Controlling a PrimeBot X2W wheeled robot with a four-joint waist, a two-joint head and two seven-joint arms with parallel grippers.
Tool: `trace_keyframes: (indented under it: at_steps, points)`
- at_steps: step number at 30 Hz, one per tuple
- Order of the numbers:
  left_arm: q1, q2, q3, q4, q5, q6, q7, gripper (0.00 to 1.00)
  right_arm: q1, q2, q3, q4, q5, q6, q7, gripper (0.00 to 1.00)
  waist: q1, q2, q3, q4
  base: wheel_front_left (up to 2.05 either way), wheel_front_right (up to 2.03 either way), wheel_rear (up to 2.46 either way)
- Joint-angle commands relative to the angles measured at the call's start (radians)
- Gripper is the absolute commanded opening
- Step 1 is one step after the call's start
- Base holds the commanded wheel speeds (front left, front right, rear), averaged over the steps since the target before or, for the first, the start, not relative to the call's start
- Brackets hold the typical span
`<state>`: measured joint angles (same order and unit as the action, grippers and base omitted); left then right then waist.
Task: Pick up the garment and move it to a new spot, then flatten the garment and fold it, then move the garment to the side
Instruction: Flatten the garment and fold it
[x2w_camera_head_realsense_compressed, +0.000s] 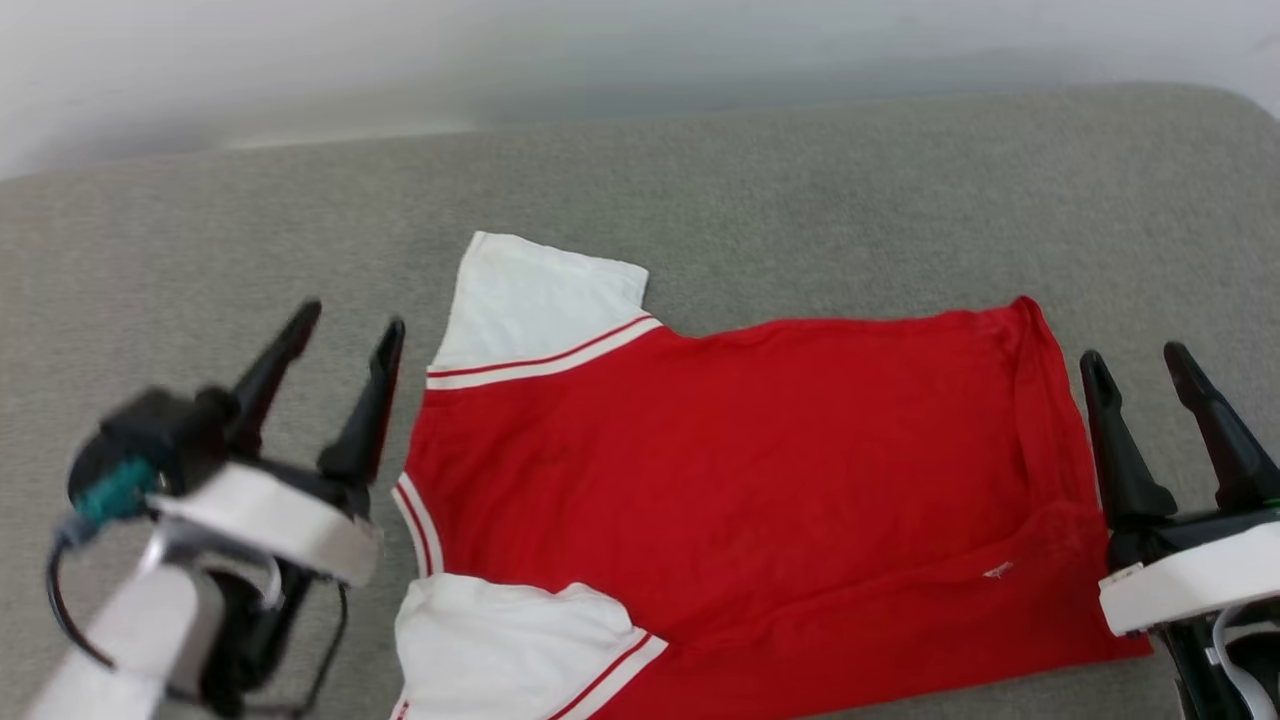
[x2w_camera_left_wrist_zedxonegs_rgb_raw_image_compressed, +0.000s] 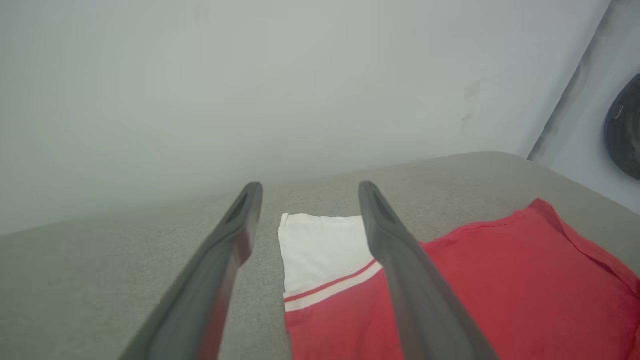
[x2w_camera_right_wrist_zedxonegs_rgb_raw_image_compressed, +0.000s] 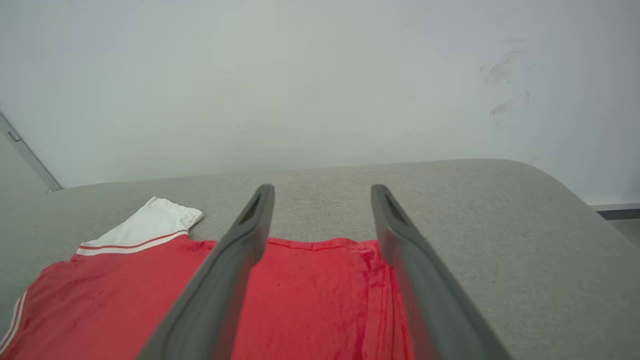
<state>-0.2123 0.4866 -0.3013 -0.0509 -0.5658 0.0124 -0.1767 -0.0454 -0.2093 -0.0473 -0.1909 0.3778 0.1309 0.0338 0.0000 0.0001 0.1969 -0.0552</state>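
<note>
Nearest, at the lower left, the left hand (x2w_camera_head_realsense_compressed: 352, 315) hangs over the grey cloth-covered bench (x2w_camera_head_realsense_compressed: 800, 180) with its two dark fingers (x2w_camera_head_realsense_compressed: 365, 420) spread apart and nothing between them. It sits just beside the garment's neck trim (x2w_camera_head_realsense_compressed: 415, 520) but apart from the cloth. By my reading it is stationed there to take the collar end.

To its right the garment (x2w_camera_head_realsense_compressed: 740, 450) lies sideways across the middle of the bench, with the collar toward the left hand and the hem (x2w_camera_head_realsense_compressed: 1040, 400) toward the right. Its plain red side faces up. One white sleeve (x2w_camera_head_realsense_compressed: 530, 290) spreads away on the far side and the other (x2w_camera_head_realsense_compressed: 500, 640) lies at the near edge, both fairly flat. A long crease runs along the near side of the red body, and I cannot tell whether a strip is folded over there. Spread this way, the garment looks about ready for smoothing and folding, so the move to a new spot seems done.

At the far right the right hand (x2w_camera_head_realsense_compressed: 1133, 353) is likewise released and empty, its fingers just beside the hem. In the right wrist view they point across the hem corner (x2w_camera_right_wrist_zedxonegs_rgb_raw_image_compressed: 380, 280). With one hand at each end, the pair seems set to pinch opposite ends and pull the cloth taut
</note>
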Motion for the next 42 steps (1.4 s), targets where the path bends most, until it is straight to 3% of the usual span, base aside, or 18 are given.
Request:
trace_keyframes:
  at_steps: [1, 5, 12, 21, 28, 39, 40, 41, 42]
  points:
    - [-0.092, 0.036, 0.002, 0.022, -0.016, -0.027, 0.079, 1.0, -0.03, -0.003, 0.013, -0.011, -0.013, 0.0, -0.008, 1.0, 0.0, -0.0001, 0.065, -0.053, 0.0, 0.0, 0.0]
    - [-0.216, 0.084, -0.001, 0.064, -0.049, -0.067, 0.215, 1.0, -0.053, 0.005, 0.032, -0.016, -0.014, 0.0, -0.014, 1.0, 0.0, -0.0001, 0.11, -0.091, 0.0, 0.0, 0.0]
    - [-0.488, 0.185, -0.052, 0.215, -0.173, -0.118, 0.645, 1.0, -0.09, 0.025, 0.062, -0.001, -0.013, 0.0, -0.037, 1.0, 0.0, -0.0001, 0.189, -0.168, 0.0, 0.0, 0.0]
    - [-0.728, 0.219, -0.073, 0.373, -0.277, -0.067, 1.062, 1.0, -0.125, 0.035, 0.093, 0.039, -0.002, 0.0, -0.071, 1.0, 0.0, -0.0001, 0.261, -0.228, 0.0, 0.0, 0.0]
    - [-0.81, 0.23, -0.104, 0.434, -0.255, -0.031, 1.175, 1.0, -0.147, 0.04, 0.119, 0.057, 0.004, 0.0, -0.088, 1.0, 0.0, -0.0001, 0.31, -0.258, 0.0, 0.0, 0.0]
    - [-0.806, 0.216, -0.168, 0.525, -0.221, -0.05, 1.197, 1.0, -0.162, 0.047, 0.129, 0.089, -0.001, 0.0, -0.107, 1.0, 0.0, -0.0001, 0.348, -0.271, 0.0, 0.0, 0.0]
    - [-0.799, 0.21, -0.175, 0.535, -0.23, -0.056, 1.211, 0.54, -0.163, 0.047, 0.129, 0.09, -0.003, 0.0, -0.107, 1.0, 0.0, -0.0001, 0.348, -0.27, 0.0, 0.0, 0.0]
    - [-0.793, 0.205, -0.178, 0.541, -0.237, -0.061, 1.22, 0.0, -0.165, 0.047, 0.129, 0.091, -0.004, 0.0, -0.106, 1.0, 0.0, -0.0001, 0.349, -0.268, 0.0, 0.0, 0.0]
    - [-0.79, 0.201, -0.181, 0.544, -0.241, -0.066, 1.222, 0.0, -0.166, 0.047, 0.128, 0.092, -0.006, 0.0, -0.104, 1.0, 0.0, -0.0001, 0.349, -0.265, 0.0, 0.0, 0.0]
